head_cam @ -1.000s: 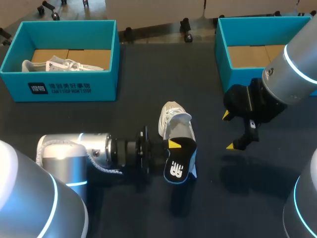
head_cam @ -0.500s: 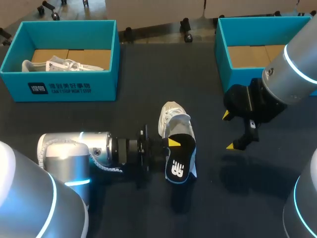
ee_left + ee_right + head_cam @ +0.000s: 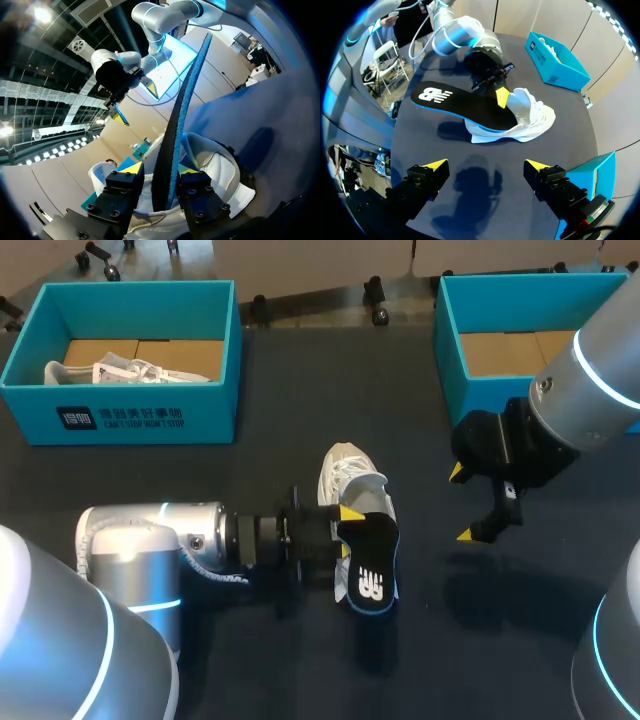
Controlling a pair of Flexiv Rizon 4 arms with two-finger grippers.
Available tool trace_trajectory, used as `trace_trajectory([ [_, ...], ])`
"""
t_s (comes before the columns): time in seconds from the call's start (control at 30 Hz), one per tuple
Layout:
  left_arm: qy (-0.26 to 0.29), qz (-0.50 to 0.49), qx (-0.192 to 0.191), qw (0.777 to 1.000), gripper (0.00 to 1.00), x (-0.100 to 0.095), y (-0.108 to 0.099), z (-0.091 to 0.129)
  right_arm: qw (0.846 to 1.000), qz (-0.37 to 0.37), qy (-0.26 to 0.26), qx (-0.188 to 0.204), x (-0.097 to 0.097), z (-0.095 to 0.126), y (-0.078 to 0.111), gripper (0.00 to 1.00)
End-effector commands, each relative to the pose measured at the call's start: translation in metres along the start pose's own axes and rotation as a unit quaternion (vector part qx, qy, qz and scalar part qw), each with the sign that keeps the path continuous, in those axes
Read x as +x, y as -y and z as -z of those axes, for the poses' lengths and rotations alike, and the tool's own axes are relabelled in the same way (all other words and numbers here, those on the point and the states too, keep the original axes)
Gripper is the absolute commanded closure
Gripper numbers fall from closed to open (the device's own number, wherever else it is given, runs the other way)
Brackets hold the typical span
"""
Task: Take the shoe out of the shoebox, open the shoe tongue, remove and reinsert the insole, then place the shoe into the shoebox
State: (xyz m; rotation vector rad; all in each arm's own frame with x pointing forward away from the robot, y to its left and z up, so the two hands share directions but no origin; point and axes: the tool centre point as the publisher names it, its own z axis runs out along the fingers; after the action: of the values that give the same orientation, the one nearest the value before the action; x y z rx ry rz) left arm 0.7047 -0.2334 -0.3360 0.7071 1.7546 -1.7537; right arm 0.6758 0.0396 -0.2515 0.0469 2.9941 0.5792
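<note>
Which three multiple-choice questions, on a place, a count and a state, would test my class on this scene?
1. Where is the white sneaker with the black blue-edged insole sticking out?
A. In a box
B. On the dark table
C. On the floor
2. How many teal cardboard shoeboxes are there?
A. One
B. Two
C. Three
3. The right gripper is
A. open and empty
B. shut on the insole
C. shut on the sneaker
Key: 1 B, it lies on the table between the boxes; 2 B, one at left, one at right; 3 A, its yellow tips stand apart with nothing between.
</note>
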Motion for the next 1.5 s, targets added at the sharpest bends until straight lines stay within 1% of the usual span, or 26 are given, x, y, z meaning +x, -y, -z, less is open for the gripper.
trace_trajectory([
  [0.03,0.000,0.001,0.003,1.000,0.61,0.002,-0.001,-0.001,1.000,0.000,0.001,0.000,0.001,-0.001,0.000,0.00],
  [0.13,0.001,0.001,0.004,1.000,0.63,-0.001,-0.001,0.000,1.000,0.000,0.001,0.000,0.001,-0.001,0.000,0.00],
  [0.4,0.007,0.005,0.013,1.000,0.61,-0.007,0.004,0.001,1.000,0.000,0.001,0.000,0.001,-0.001,0.000,0.00],
  [0.53,0.007,0.009,0.019,1.000,0.60,-0.008,0.008,0.001,1.000,0.000,0.001,0.000,0.001,-0.001,0.000,0.00],
  [0.67,0.006,0.011,0.021,1.000,0.61,-0.008,0.009,0.002,1.000,0.000,0.001,0.000,0.001,-0.001,0.000,0.00],
  [0.7,0.006,0.011,0.022,1.000,0.63,-0.009,0.010,0.003,1.000,0.000,0.001,0.000,0.001,-0.001,0.000,0.00],
  [0.77,0.007,0.012,0.023,1.000,0.64,-0.009,0.012,0.004,1.000,0.000,0.001,0.000,0.001,-0.001,0.000,0.00],
  [0.87,0.009,0.014,0.027,1.000,0.62,-0.010,0.015,0.007,1.000,0.000,0.001,0.000,0.001,-0.001,0.000,0.00],
  [1.0,0.009,0.017,0.031,0.999,0.63,-0.009,0.018,0.007,1.000,0.000,0.001,0.000,0.001,-0.001,0.000,0.00],
  [1.07,0.005,0.020,0.033,0.999,0.66,-0.007,0.019,0.006,1.000,0.000,0.001,0.000,0.001,-0.001,0.000,0.00],
  [1.1,0.004,0.020,0.034,0.999,0.71,-0.007,0.020,0.006,1.000,0.000,0.001,0.000,0.001,-0.001,0.000,0.00],
  [1.17,0.003,0.022,0.037,0.999,1.00,-0.006,0.022,0.004,1.000,0.000,0.001,0.000,0.001,-0.001,0.000,0.00],
  [1.37,-0.008,0.021,0.046,0.999,1.00,-0.007,0.026,0.001,1.000,0.000,0.001,0.000,0.001,-0.001,0.000,0.00],
  [1.5,-0.019,0.019,0.039,0.999,1.00,-0.005,0.018,0.002,1.000,0.000,0.001,0.000,0.001,-0.001,0.000,0.00],
])
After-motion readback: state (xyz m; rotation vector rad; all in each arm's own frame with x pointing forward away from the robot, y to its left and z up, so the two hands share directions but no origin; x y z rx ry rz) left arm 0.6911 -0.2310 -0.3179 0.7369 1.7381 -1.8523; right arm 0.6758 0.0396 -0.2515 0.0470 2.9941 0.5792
